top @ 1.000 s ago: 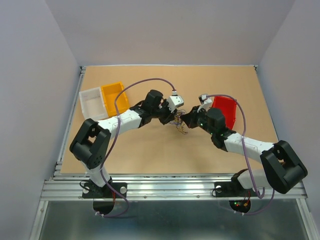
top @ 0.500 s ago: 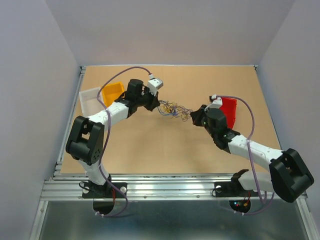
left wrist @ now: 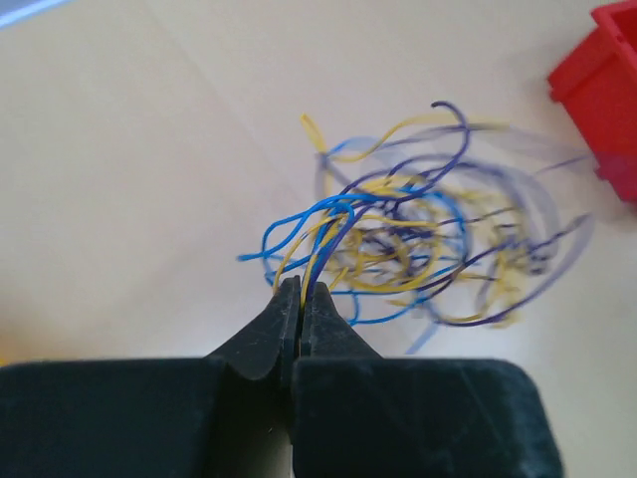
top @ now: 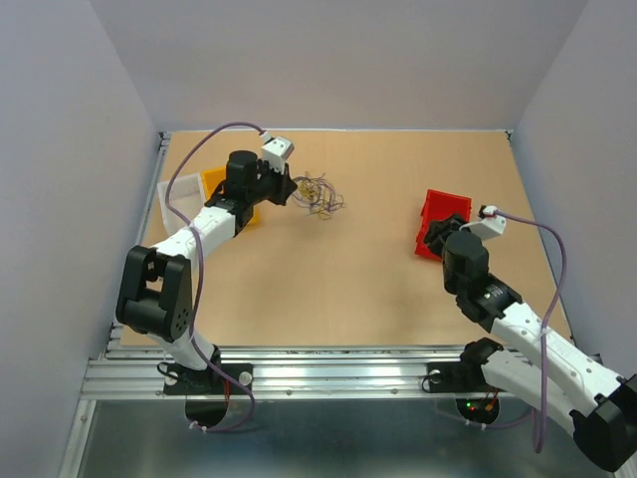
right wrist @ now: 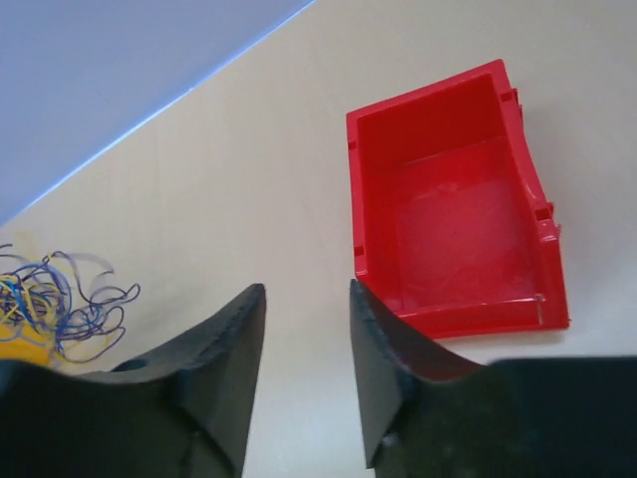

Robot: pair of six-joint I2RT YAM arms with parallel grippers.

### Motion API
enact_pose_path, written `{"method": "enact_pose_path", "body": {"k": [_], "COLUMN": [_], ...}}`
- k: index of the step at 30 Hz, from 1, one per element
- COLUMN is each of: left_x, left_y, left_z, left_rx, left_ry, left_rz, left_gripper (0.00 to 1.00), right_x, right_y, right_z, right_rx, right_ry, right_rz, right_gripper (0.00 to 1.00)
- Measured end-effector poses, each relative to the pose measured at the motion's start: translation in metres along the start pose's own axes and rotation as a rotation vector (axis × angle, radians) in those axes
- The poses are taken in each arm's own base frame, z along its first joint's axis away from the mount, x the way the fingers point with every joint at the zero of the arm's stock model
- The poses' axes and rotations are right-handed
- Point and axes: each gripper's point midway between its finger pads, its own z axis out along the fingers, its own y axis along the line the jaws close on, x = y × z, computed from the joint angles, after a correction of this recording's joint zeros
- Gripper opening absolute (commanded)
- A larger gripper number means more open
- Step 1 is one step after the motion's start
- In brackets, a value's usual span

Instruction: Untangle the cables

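The left gripper point(left wrist: 301, 289) has its jaws pressed together, pinching the cables point(left wrist: 418, 239) just beyond the middle of the table point(top: 348, 289). The right gripper point(right wrist: 307, 294) has its jaws spread and empty, just beside the red bin point(right wrist: 468, 317), well apart from the cables.

Tan table point(top: 338, 289) with red bin point(top: 446, 207) right, adjoining orange bin point(top: 213, 182) and white bin point(top: 171, 204) left

Glossy red plastic bin point(right wrist: 448, 229), smooth matt tabletop point(top: 328, 289), thin plastic-sheathed cables point(left wrist: 418, 249).
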Motion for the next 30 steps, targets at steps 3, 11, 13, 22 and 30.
{"method": "enact_pose_path", "body": {"k": [3, 11, 13, 22, 30], "left_x": [-0.003, 0.007, 0.008, 0.009, -0.001], "left_y": [0.017, -0.101, -0.110, -0.131, -0.154], "left_z": [-0.015, -0.013, -0.015, -0.030, -0.047], "left_rx": [-0.031, 0.237, 0.264, 0.338, 0.416], "left_ry": [-0.020, -0.012, -0.010, 0.005, -0.024], "left_rz": [0.011, 0.233, 0.249, 0.269, 0.297], "left_gripper": [0.00, 0.00, 0.00, 0.00, 0.00], "right_x": [-0.001, 0.043, 0.055, 0.119, 0.166], "right_y": [-0.011, 0.025, 0.043, 0.098, 0.125], "right_z": [-0.002, 0.006, 0.005, -0.005, -0.006], "right_rx": [0.037, -0.194, -0.300, -0.688, -0.823], "right_ry": [-0.007, 0.142, 0.175, 0.331, 0.428], "right_rz": [-0.034, -0.189, -0.207, -0.260, -0.284], "right_gripper": [0.59, 0.83, 0.86, 0.86, 0.78]}}
